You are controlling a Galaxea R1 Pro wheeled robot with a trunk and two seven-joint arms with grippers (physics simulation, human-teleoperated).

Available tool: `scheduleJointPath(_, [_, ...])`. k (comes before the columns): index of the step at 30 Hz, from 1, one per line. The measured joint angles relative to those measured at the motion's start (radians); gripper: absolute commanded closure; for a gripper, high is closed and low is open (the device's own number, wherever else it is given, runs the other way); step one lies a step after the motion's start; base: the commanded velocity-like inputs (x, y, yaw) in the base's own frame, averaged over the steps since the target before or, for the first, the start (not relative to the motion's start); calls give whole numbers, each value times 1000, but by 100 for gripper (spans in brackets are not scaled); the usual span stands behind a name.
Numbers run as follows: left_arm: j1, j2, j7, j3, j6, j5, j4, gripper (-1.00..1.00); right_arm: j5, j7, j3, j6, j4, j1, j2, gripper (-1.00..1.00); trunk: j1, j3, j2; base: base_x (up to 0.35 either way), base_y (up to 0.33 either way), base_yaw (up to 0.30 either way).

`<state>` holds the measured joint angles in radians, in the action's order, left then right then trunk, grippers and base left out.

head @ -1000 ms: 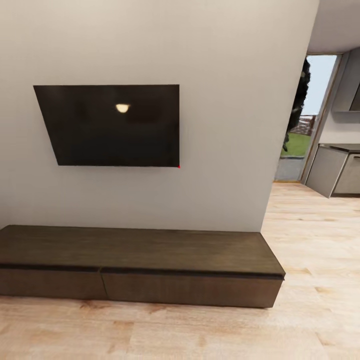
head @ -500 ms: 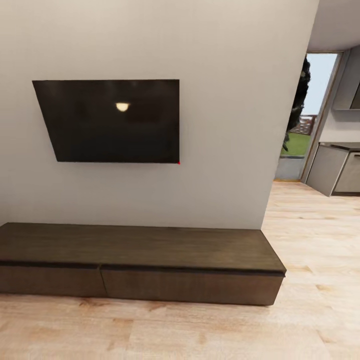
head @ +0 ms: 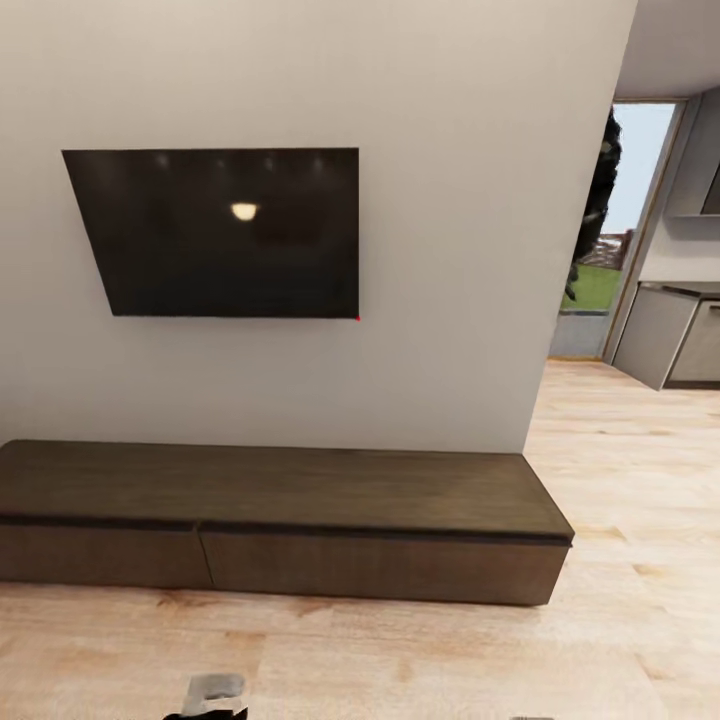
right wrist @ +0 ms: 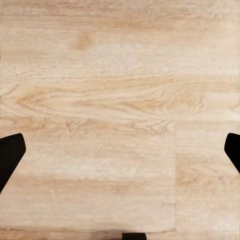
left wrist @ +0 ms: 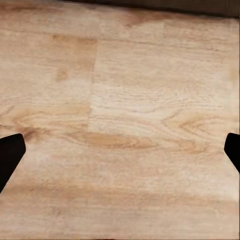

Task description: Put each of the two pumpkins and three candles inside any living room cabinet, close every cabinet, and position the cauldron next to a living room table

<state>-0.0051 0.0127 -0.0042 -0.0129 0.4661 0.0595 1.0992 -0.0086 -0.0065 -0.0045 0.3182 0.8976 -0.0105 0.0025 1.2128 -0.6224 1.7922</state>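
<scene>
The cabinet (head: 285, 520) stood straight ahead of me against the wall, its long axis running across my view, both drawer fronts shut and its top bare. Below the cabinet, my left gripper (left wrist: 120, 152) and right gripper (right wrist: 120, 152) both hung over the wooden floor (head: 400, 660), spread wide and holding nothing. Above the cabinet hung a dark television (head: 215, 232). I judged nothing blocked the way.

cabinet (head: 290, 520), long, low, dark-brown; drawers shut
</scene>
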Motion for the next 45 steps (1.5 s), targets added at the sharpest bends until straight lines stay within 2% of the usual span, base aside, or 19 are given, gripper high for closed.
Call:
scheduleJointPath(2, [-4,-2,0,0,60,0,73,-100,-1,-1,-1,4,16,0,0,-100,8,-6,14,0,0,0])
scheduleJointPath(5, [-18,-7,1,0,124,0,124,-100,-13,-2,-5,6,55,0,0,-100,19,-16,35,0,0,0])
scheduleJointPath(13, [-70,-10,2,-1,180,8,171,-100,-96,-5,-8,-1,92,-2,1,-100,27,-22,49,0,0,0])
scheduleJointPath(16, [-79,-11,0,0,241,30,184,-100,-189,-5,-9,-19,93,-12,1,-100,27,-22,49,0,0,0])
scheduleJointPath(19, [-103,-9,2,0,307,60,213,-100,-370,-4,-10,-87,88,-29,1,-100,27,-22,49,0,0,0])
scheduleJointPath(22, [-133,-4,0,0,407,74,273,-100,-566,-4,-8,-207,75,-53,0,-100,27,-22,49,0,0,0])
scheduleJointPath(25, [-159,-3,-2,0,480,91,315,-100,-649,-5,-4,-268,32,-81,0,-100,27,-22,49,0,0,0])
scheduleJointPath(27, [-180,-2,-2,0,500,112,331,-100,-670,0,-3,-284,-10,-106,0,-100,27,-22,49,0,0,0])
scheduleJointPath(29, [-217,-1,-3,0,518,170,349,-100,-689,26,-1,-289,-73,-135,0,-100,27,-22,49,0,0,0])
scheduleJointPath(30, [-221,0,-3,0,520,185,351,-100,-691,38,-1,-289,-82,-140,0,-100,27,-22,49,0,0,0])
scheduleJointPath(32, [-231,1,-3,2,524,253,355,-100,-703,108,-4,-276,-114,-162,0,-100,27,-22,49,0,0,0])
scheduleJointPath(34, [-235,2,-3,2,525,297,357,-100,-730,158,-7,-242,-140,-184,-1,-100,27,-22,49,0,0,0])
scheduleJointPath(36, [-237,4,-3,2,526,341,358,-100,-816,216,-11,-183,-191,-218,-3,-100,27,-22,49,0,0,0])
scheduleJointPath(38, [-238,6,-3,2,526,363,358,-100,-914,254,-13,-158,-246,-256,-4,-100,27,-22,49,0,0,0])
scheduleJointPath(39, [-238,6,-3,2,526,377,359,-100,-1003,292,-13,-145,-308,-295,-6,-100,27,-22,49,0,0,0])
scheduleJointPath(40, [-238,6,-3,3,527,383,358,-100,-1052,326,-13,-139,-351,-320,-7,-100,27,-22,49,0,0,0])
scheduleJointPath(42, [-238,6,-6,2,528,393,357,-100,-1102,379,-13,-132,-406,-351,-9,-100,27,-22,49,0,0,0])
scheduleJointPath(43, [-238,6,-13,3,529,413,357,-100,-1122,410,-14,-128,-434,-368,-10,-100,27,-22,49,0,0,0])
scheduleJointPath(45, [-238,8,-39,9,531,497,356,-100,-1147,453,-15,-118,-466,-391,-11,-100,27,-22,49,0,0,0])
